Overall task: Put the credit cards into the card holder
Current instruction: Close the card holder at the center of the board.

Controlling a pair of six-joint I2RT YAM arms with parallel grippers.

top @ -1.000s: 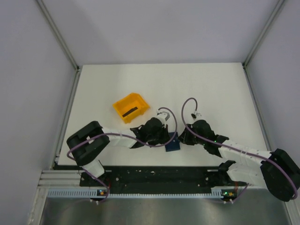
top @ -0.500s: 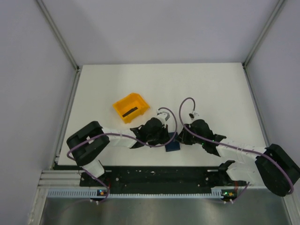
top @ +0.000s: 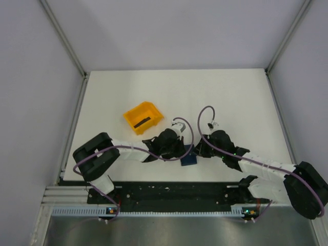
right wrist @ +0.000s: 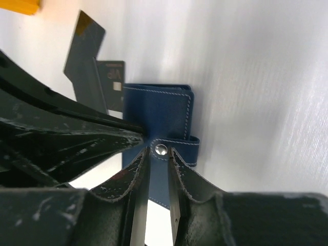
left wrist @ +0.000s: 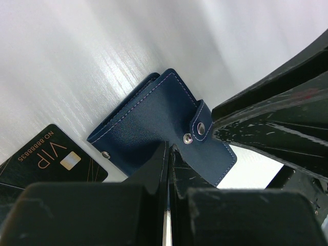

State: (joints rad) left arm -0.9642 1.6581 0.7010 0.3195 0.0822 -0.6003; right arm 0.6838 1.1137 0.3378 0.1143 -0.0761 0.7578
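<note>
Lying beside the card holder [left wrist: 154, 123], a credit card [left wrist: 48, 156] escapes the top view.

The navy card holder [left wrist: 154, 118] is folded up and lying flat on the white bench [left wrist: 77, 51], snap strap sticking off one side. A black VIP card [left wrist: 48, 159] lies right by its edge. The other card [top: 142, 122] sits beside the VIP card.
</note>
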